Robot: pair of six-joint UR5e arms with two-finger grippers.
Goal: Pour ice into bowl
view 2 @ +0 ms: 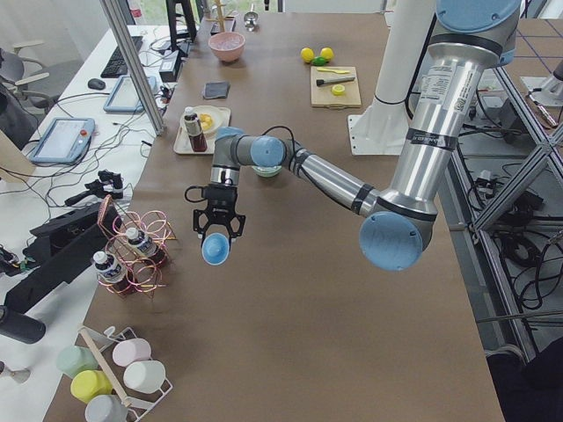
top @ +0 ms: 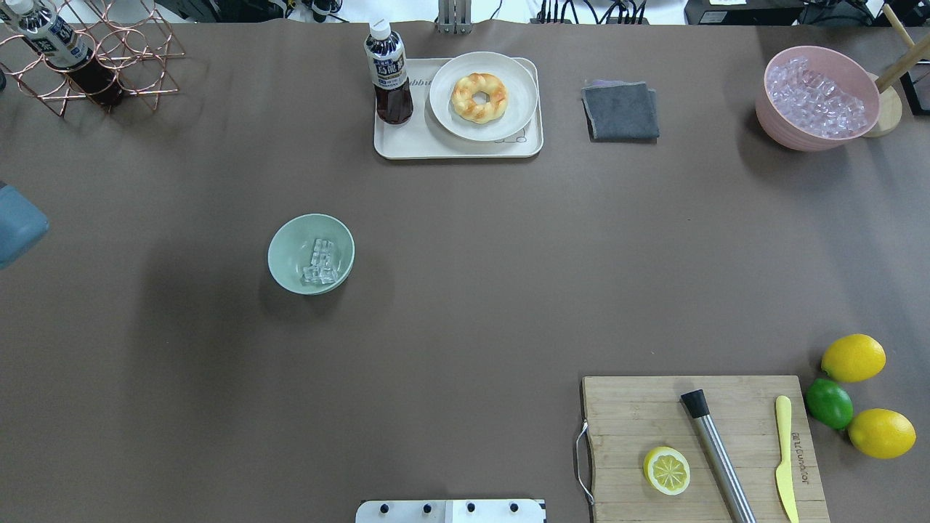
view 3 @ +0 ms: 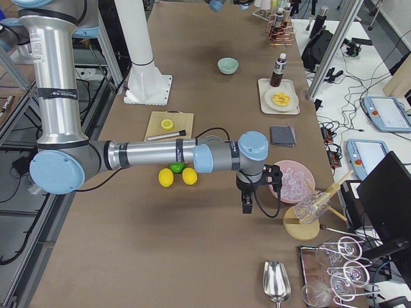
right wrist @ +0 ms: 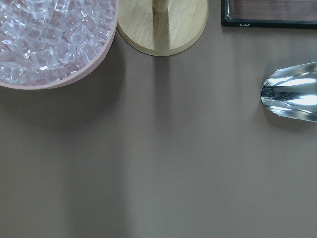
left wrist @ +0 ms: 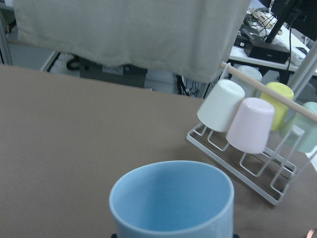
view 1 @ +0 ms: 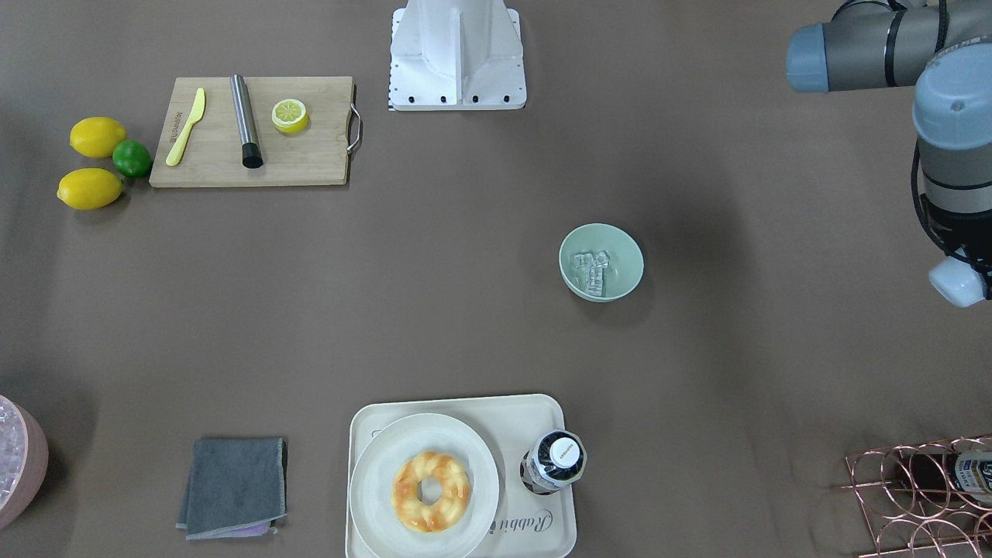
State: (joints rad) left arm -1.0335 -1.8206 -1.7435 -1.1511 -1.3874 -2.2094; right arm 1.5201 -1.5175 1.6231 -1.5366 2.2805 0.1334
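Exterior left view: your left gripper [view 2: 217, 236] hangs over the table's left end, its fingers closed on the pale blue cup [view 2: 215, 250], which looks empty from the wrist camera. The risk sits close by: a careless swing here could clip the copper bottle rack [view 2: 158, 230]. Well to the right, the mint-green bowl [top: 285, 250] stands upright, and the ice [top: 320, 261] lies inside it as a small cluster of clear cubes. The right gripper [view 3: 246, 206] hovers by the pink tub [top: 788, 134]; its jaws stand wide open.
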